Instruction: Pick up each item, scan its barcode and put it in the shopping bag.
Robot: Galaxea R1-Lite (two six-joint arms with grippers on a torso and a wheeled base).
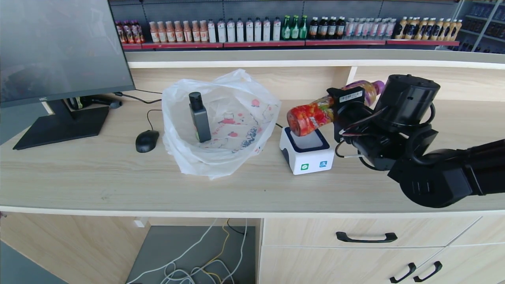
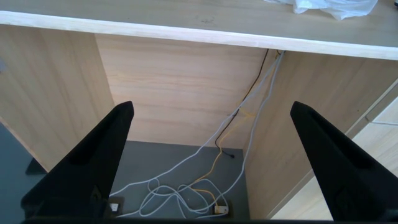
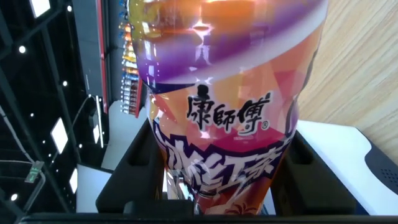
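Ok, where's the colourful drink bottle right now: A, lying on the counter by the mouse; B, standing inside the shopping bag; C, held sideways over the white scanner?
C: the right pincer holds the drink bottle sideways, its base end above the white scanner.

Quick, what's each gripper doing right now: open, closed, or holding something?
Left gripper: open, empty.
Right gripper: shut on the drink bottle.
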